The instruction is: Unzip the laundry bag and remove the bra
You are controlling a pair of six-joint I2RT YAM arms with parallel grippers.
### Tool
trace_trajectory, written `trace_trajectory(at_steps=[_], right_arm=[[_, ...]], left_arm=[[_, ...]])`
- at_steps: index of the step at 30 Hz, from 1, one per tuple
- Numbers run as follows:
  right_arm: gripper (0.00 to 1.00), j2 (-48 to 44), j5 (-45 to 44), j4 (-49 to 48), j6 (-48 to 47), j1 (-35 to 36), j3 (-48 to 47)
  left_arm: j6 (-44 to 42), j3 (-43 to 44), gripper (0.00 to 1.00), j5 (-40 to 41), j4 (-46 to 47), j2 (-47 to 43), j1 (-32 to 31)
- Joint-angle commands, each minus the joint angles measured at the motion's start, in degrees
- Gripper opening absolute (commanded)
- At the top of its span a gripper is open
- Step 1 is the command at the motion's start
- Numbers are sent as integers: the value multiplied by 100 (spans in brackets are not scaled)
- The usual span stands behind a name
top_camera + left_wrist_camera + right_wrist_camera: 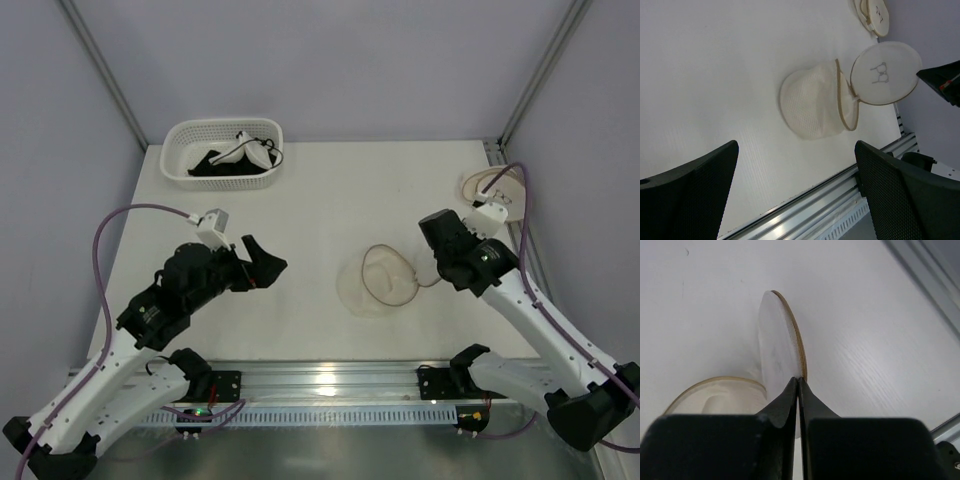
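Where the right pincer (798,380) pinches, the laundry bag (776,340) lid stands.

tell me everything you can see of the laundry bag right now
The laundry bag is a round cream-white mesh pouch with a tan-trimmed rim, lying on the white table. It is unzipped: its round lid, marked with a small bra outline, stands swung up, joined at one spot, its edge pinched by the shut right gripper.

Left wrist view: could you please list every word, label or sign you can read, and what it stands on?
No words or numbers are readable.
Grey bra-outline pictogram: on the open lid of the laundry bag.
Similar mark on the second pouch: too small to read.
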State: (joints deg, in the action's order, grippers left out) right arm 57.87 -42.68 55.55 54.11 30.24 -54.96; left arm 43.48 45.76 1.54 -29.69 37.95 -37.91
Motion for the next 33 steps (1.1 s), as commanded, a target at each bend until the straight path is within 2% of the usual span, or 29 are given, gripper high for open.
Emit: trace_trajectory(at_steps=[1,6,10,12,17,22,24,25,27,28,30,33], right_arm=[[3,75,-1093,632,-672,-9,-673],[4,777,-858,150,-2461,8,-1254],[4,1760,-707,-210,-3246,271,-1394],[4,2069,-751,-438,-3511,684,-1334],[4,3106,-532,-852,-3732,1510,-1465],[4,3600,-347,-880,-3548,2284,-1728],[4,3548,117,-992,-3495,2529,-1616],[10,3478,267,-1046,-3460,2600,-1545],[54,3102,829,-1229,-3249,2671,-1221],[69,2916,962,-1318,-3144,2680,-1071],[88,2312,1068,-1502,-2777,2671,-686],[99,1940,919,-1495,-2459,2593,-472]], left_arm=[[-24,30,100,74,-28,-104,-6],[-7,30,100,92,-89,-139,-15],[11,-5,99,127,-107,-209,-14],[37,-23,100,127,-116,-236,-6],[29,-14,100,215,-186,-306,-6],[2,12,99,312,-265,-368,-14],[-7,12,99,355,-318,-403,-6],[-7,12,99,373,-327,-412,-14],[-7,12,99,382,-344,-429,-6],[-15,12,99,382,-344,-429,-14],[-7,3,99,365,-336,-420,-14],[28,-23,100,312,-283,-403,-14]])
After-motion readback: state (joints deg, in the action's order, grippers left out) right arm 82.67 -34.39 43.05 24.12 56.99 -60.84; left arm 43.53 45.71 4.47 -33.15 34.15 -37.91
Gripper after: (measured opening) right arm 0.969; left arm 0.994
